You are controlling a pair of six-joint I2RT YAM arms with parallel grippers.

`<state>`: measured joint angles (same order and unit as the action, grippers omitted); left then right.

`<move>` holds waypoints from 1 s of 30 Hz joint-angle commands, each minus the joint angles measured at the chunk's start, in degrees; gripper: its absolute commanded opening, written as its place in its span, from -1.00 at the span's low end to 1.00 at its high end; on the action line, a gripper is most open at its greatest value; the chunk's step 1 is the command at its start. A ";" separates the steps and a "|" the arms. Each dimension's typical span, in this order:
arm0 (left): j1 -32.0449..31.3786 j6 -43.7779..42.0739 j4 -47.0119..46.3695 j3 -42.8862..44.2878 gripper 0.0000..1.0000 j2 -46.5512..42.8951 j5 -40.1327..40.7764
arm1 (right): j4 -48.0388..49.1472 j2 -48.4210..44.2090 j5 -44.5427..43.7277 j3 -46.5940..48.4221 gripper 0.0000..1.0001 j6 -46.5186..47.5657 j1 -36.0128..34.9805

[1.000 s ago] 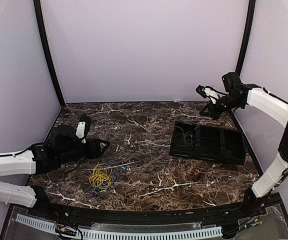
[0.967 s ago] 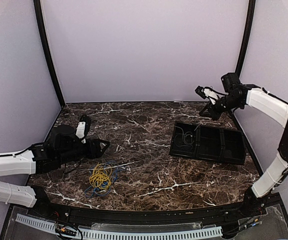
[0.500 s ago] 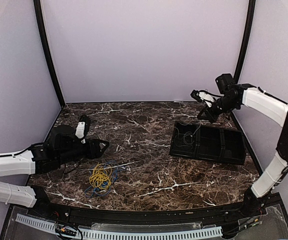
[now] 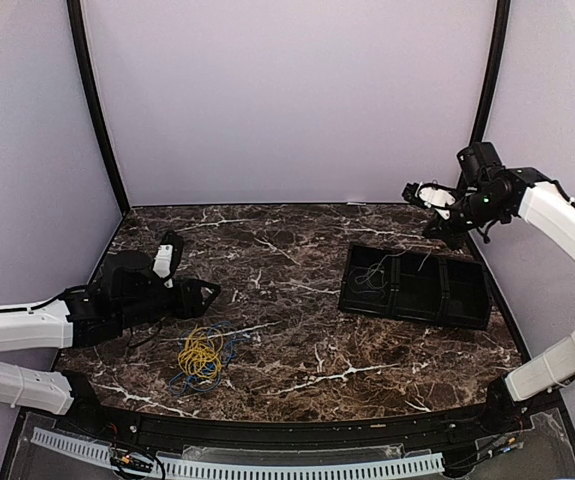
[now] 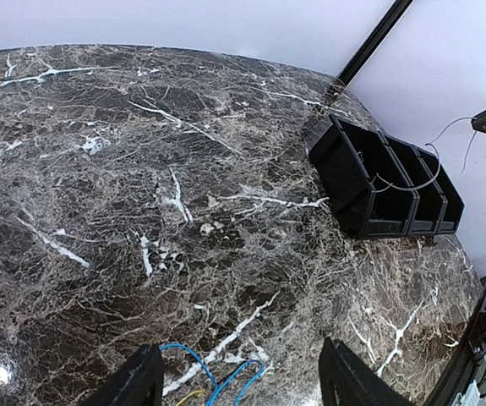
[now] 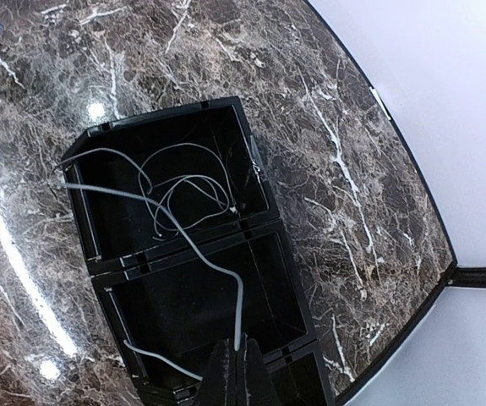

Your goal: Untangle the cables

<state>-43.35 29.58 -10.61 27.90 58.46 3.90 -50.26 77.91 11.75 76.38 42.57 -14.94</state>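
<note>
From above, your right gripper (image 4: pixel 411 189) hangs high over the tray (image 4: pixel 467 318). Its jaws are pinched shut on the grey cable (image 4: pixel 371 272), and a hair-thin strand drops from them into the compartments below. My read is that you are holding it up so the slack falls inside the walls rather than across them. Your left gripper (image 4: pixel 205 295) sits low over the table (image 4: pixel 297 330) with its jaws spread wide and holding nothing. The yellow-and-blue tangle (image 4: pixel 202 355) lies just nearside of those jaws, not touching them, so they look placed for the next pick.

In the left wrist view, both dark fingers frame bare marble that is glossy, brown and veined white. A loop of blue cable (image 5: pixel 188 348) pokes in between the jaws at the bottom edge. The tray (image 5: pixel 344 182) sits well ahead of the jaws; it is black, rigid and thin-walled.

In the right wrist view, the jaws meet on the grey cable (image 6: pixel 188 203) at the bottom edge. From them the strand runs up across the middle compartment and over the divider (image 6: pixel 183 245). It ends in loose, springy loops in the compartment farthest from the jaws. It looks smooth and slightly stiff, so expect it to hold its curl.
</note>
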 commanded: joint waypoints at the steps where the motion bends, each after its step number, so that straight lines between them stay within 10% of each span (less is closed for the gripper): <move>1: 0.01 -0.26 -1.07 -0.58 0.31 -0.51 -0.77 | -0.11 0.60 -4.92 -2.09 -1.00 3.21 0.09; 30: 0.05 0.98 -0.59 -2.95 0.31 -1.37 0.76 | 19.26 22.04 -7.80 4.04 -1.00 -2.94 -8.90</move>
<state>-43.35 30.26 -10.57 25.76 57.56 4.10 -35.90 98.21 3.16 79.92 41.23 -23.62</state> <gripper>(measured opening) 0.654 0.013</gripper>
